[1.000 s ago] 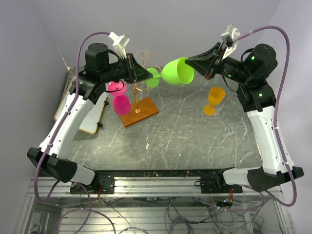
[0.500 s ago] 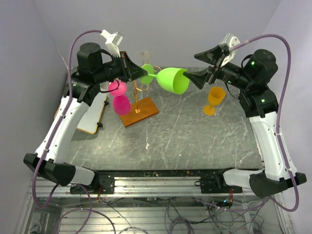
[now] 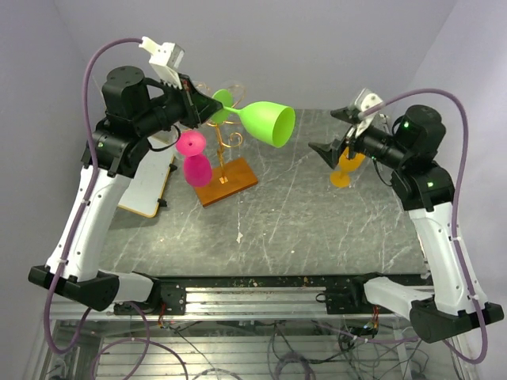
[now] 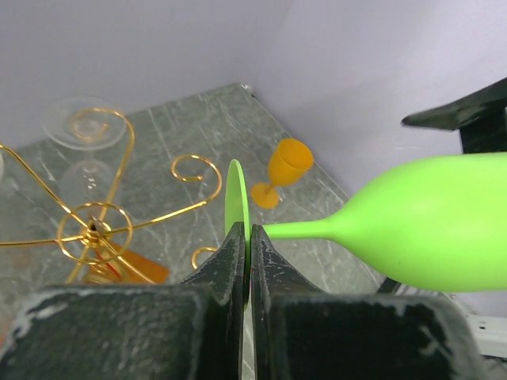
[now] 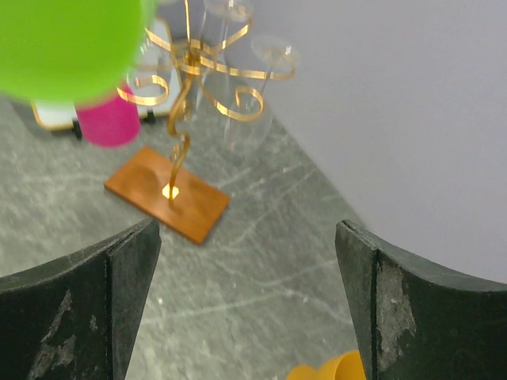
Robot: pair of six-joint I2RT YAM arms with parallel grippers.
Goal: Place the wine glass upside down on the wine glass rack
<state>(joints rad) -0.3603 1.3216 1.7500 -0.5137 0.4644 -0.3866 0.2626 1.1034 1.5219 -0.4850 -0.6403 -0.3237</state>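
1. Grey marble bench (image 3: 301, 229), lilac walls: left pincer (image 4: 247, 233) clenched on the green wine glass (image 3: 268, 123) by its foot, bowl sideways, aloft beside the wine glass rack (image 3: 230, 182).
2. Best next move, likely: tip bowl downward, slide foot slowly into a free gold scroll.
3. Right pincer (image 3: 325, 131) gapes empty, well apart.

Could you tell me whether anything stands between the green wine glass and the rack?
Nothing visible does. The left gripper holds the green wine glass by its foot beside a free scroll of the wine glass rack; the pink glass and a clear glass hang on other arms.
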